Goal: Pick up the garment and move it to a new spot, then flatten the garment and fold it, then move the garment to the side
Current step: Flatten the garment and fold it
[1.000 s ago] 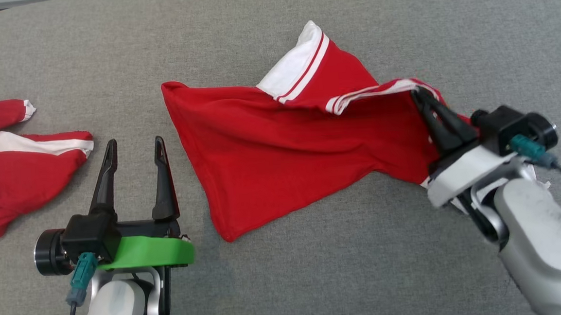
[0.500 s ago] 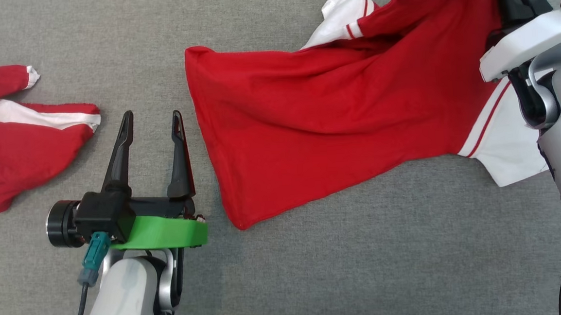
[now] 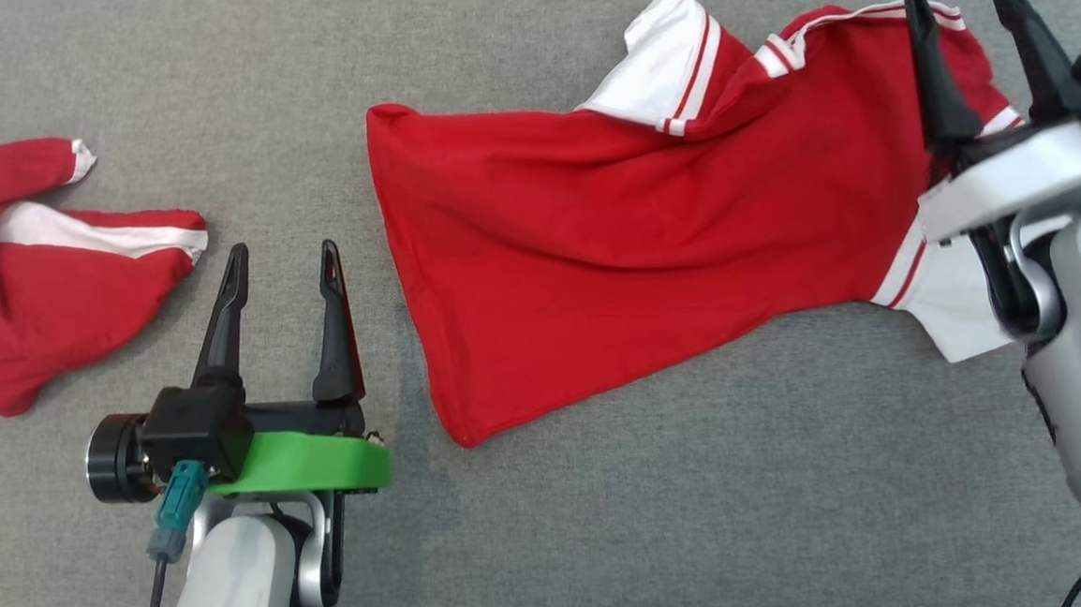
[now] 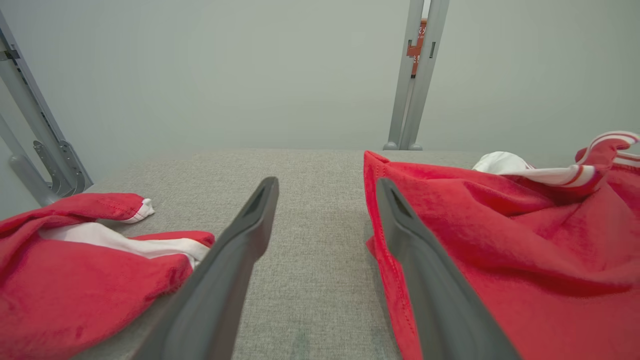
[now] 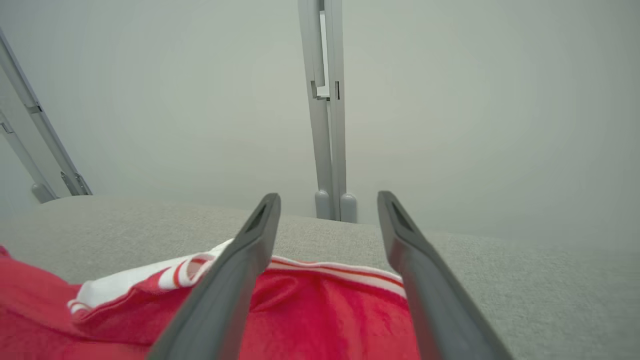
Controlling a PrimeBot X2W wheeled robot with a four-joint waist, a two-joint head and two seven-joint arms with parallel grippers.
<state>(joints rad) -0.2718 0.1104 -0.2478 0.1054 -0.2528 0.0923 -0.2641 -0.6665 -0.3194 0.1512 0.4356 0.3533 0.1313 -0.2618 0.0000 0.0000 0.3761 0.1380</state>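
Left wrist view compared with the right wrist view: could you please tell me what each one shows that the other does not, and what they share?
Left wrist view: the left gripper, fingers open, with a bunched red garment at lower left and the main garment at right. Right wrist view: the right gripper, fingers open and holding nothing, above the main garment's white-striped edge. Shared: the main garment, the grey table, an upright metal post and the pale wall.
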